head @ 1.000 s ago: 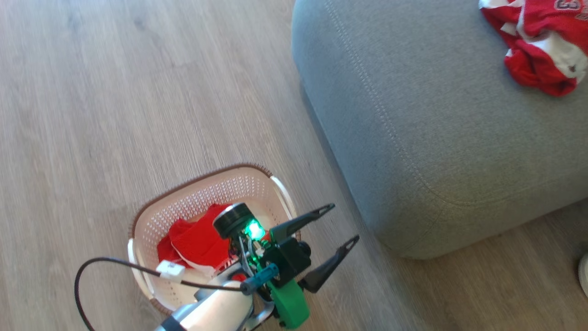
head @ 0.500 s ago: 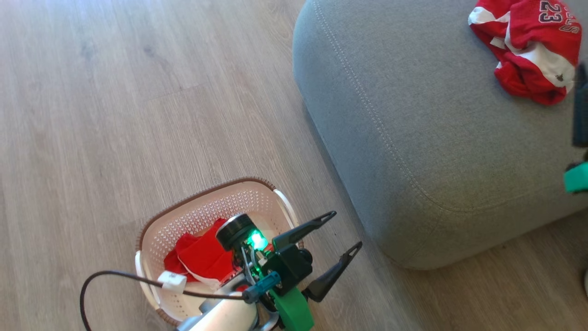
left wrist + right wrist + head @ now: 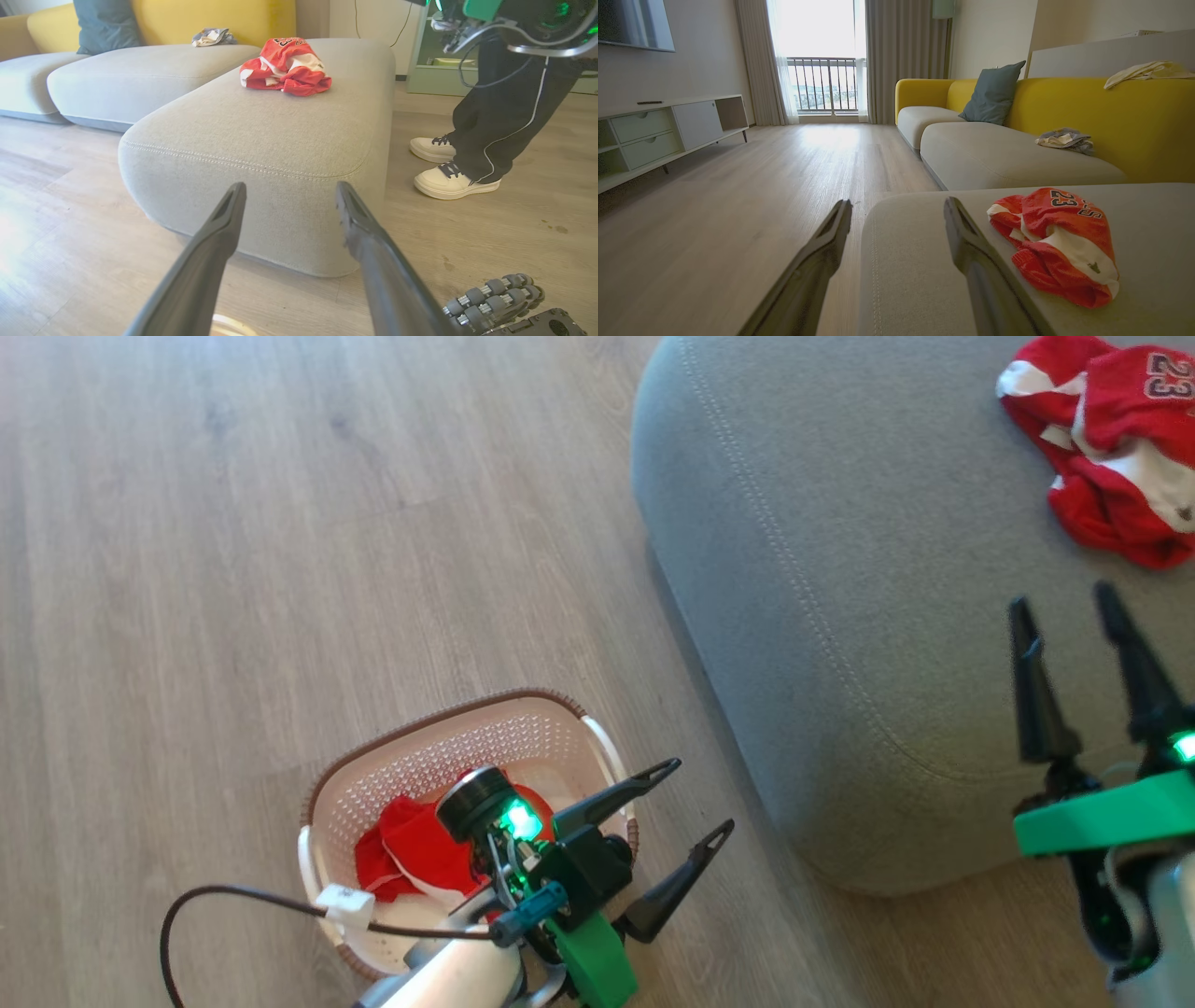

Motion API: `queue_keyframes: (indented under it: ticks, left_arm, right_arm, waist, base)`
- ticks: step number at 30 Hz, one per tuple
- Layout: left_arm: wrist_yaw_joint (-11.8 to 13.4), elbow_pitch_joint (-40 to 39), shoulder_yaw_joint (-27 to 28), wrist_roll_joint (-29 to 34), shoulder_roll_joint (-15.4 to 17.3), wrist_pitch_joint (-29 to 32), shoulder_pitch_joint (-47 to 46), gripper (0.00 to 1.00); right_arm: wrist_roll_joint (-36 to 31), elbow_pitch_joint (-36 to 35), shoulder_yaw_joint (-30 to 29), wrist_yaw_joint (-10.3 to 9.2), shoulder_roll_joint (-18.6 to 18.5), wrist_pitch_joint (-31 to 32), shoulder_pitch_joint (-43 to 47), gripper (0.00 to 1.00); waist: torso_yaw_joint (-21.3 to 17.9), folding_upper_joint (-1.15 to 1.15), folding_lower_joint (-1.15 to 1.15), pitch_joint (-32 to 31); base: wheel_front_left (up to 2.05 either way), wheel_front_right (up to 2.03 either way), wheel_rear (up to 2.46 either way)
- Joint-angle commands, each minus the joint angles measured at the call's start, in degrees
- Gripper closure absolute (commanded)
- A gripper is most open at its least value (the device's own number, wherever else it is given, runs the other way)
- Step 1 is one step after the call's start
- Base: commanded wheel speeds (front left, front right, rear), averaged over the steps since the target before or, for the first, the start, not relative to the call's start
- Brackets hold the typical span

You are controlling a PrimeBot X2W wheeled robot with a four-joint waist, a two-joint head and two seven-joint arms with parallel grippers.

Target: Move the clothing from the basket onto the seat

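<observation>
Hiding red cloth (image 3: 411, 851) partly: left gripper (image 3: 702, 793)

Crumpled jersey (image 3: 1116, 509) lies on the seat (image 3: 840, 616); red cloth (image 3: 411, 851) lies in the basket (image 3: 420, 747).

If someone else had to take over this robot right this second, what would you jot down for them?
Left tool: open, empty, by the rim of the basket.
Right tool: open, empty, above the seat.
Done: the jersey lies on the seat.
Left: the plain red cloth is in the basket; lift it out and put it on the seat.
Note: a person's feet stand on the floor beside the seat.
</observation>
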Motion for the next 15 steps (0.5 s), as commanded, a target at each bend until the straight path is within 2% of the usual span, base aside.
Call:
queue_keyframes:
  ticks: [1,8,15]
  left_arm:
    - [-0.1,-2.0,2.0,0.6,-0.6,-0.3,-0.6,0.0]
    - [-0.1,-1.7,4.0,0.3,-1.1,-0.3,-0.1,0.0]
    - [0.1,-0.6,7.9,0.9,-1.8,-0.3,1.5,0.0]
  right_arm:
    - [0.4,-1.6,1.1,-0.02,-1.4,-0.5,-0.1,0.0]
    - [0.4,1.0,4.0,-0.02,0.1,-0.5,1.2,0.0]
    - [-0.8,2.7,6.7,-0.02,1.5,-0.5,2.0,0.0]
  waist:
    - [0.7,0.0,0.0,0.0]
    - [4.8,0.0,0.0,-0.2]
    - [11.7,0.0,0.0,-1.2]
  base:
    - [0.0,0.0,0.0]
    - [0.0,0.0,0.0]
    - [0.0,0.0,0.0]
